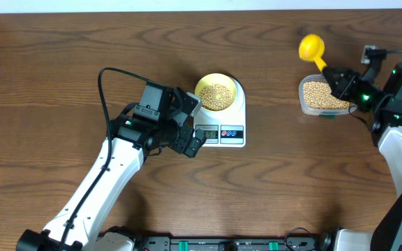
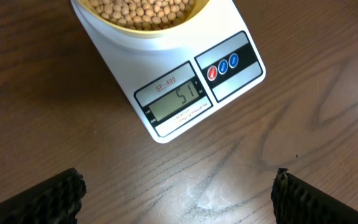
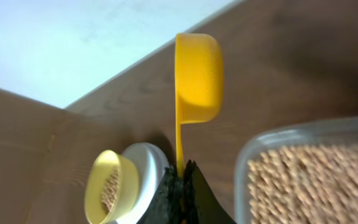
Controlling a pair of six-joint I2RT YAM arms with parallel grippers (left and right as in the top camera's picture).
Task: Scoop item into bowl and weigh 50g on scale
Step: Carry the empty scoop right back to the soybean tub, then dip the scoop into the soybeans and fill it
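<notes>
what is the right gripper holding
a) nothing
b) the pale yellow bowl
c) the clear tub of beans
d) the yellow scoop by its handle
d: the right gripper is shut on the thin handle of the yellow scoop, while the bowl sits on the scale and the tub stands free of the fingers.

Round tan beans [image 1: 216, 95] are held in a small pale yellow round bowl [image 1: 198, 89], set on the white rectangular digital scale [image 1: 239, 111] just ahead of the left gripper [image 1: 191, 123]; 51 is displayed.
</notes>
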